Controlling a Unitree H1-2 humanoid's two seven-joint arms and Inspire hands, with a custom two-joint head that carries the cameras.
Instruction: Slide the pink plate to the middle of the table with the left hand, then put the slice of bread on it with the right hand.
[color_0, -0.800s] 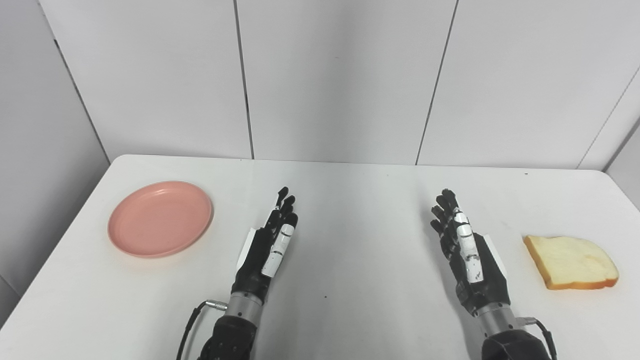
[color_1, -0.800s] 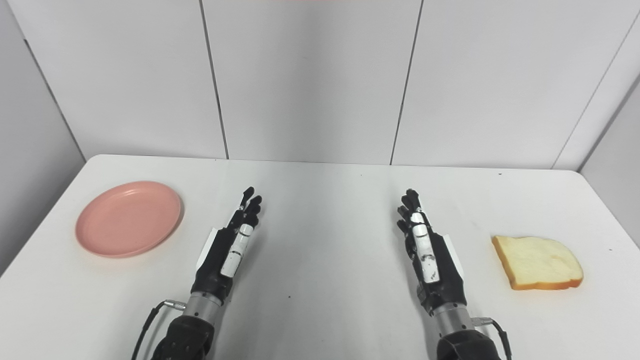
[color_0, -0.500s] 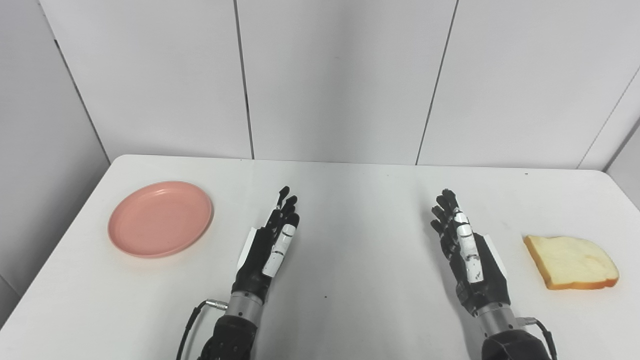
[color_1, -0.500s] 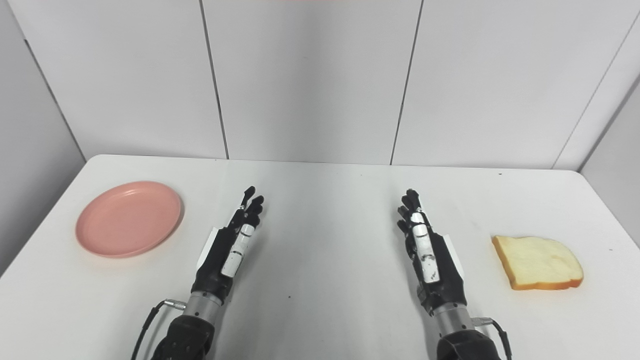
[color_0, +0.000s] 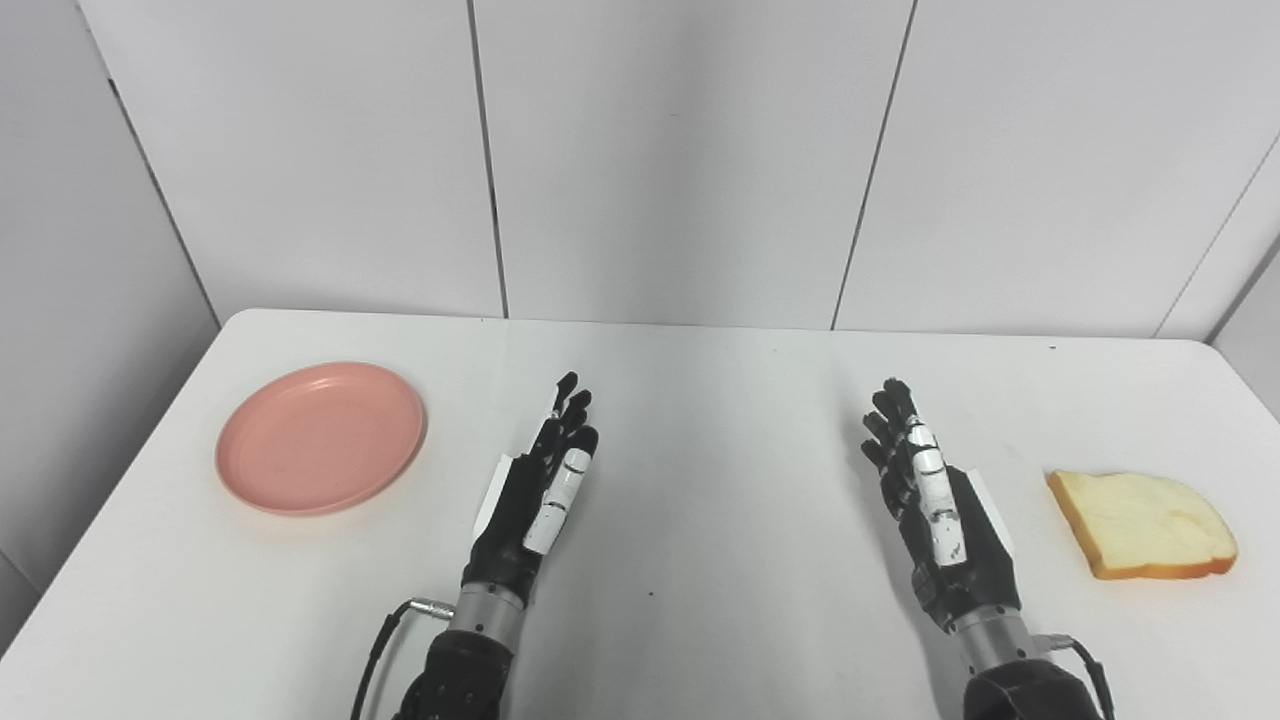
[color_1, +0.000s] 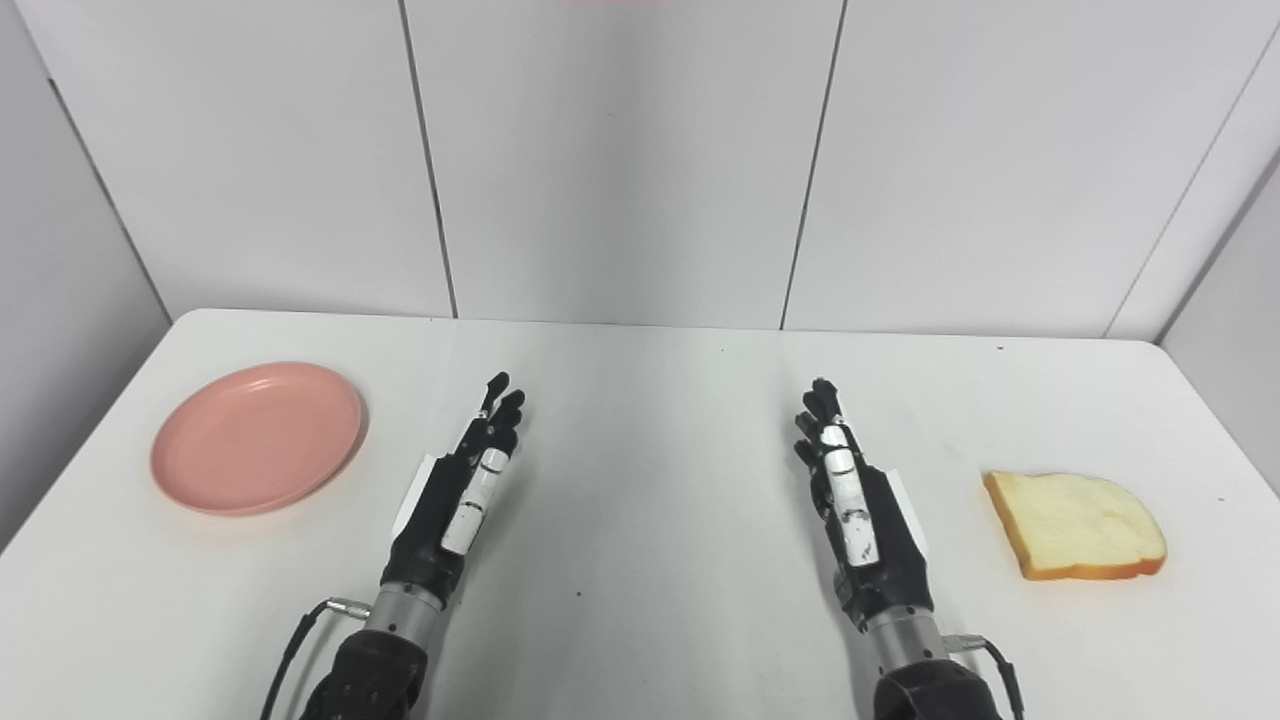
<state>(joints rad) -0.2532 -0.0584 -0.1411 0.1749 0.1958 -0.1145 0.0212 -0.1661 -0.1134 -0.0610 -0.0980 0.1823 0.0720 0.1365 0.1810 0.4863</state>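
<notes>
Pink plate (color_0: 321, 437) sat at the left of the frame in the left eye view, flat on the white table (color_0: 700, 400), nothing on it. Slice of bread (color_0: 1140, 524) lay flat at the right, near the table's edge. Left robot hand (color_0: 535, 490) was in the lower middle, fingers straight and apart, holding nothing, well apart from the plate. Right robot hand (color_0: 930, 500) was lower right of centre, fingers extended, holding nothing, near the bread but not touching.

Right eye view showed the same layout: pink plate (color_1: 257, 437) at left, bread (color_1: 1075, 525) at right, left robot hand (color_1: 460, 490) and right robot hand (color_1: 855, 505) between them, both spread and empty. Centre of the table was bare between the hands.
</notes>
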